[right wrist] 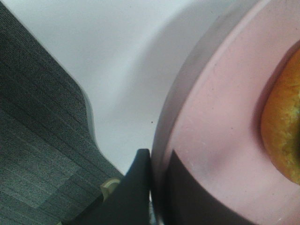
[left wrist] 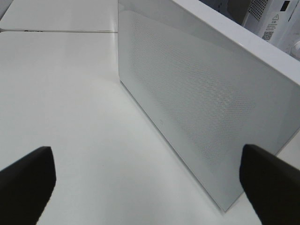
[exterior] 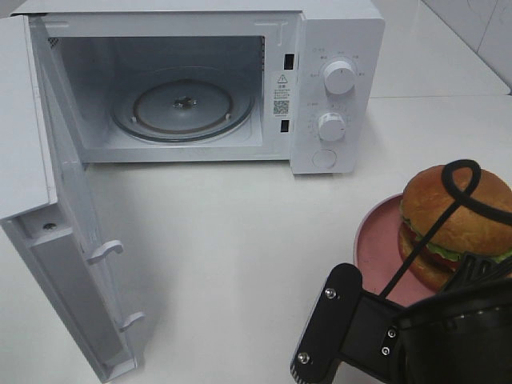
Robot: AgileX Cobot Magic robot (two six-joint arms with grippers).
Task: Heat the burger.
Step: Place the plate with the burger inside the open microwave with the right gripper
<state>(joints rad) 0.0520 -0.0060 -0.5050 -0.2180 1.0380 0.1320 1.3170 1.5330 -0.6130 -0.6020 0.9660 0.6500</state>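
R tool (right wrist: 157, 185) seemingly on plate (right wrist: 211, 108) rim, wrist cam only.

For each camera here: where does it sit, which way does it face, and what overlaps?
Exterior high: mounted above, looking down at the open microwave, the burger on its pink plate; right arm shows.
Left wrist: faces the microwave's door between open left fingers.
Right wrist: close on the plate rim, right fingers shut on it.
Shared: exterior and right wrist both show plate and burger.
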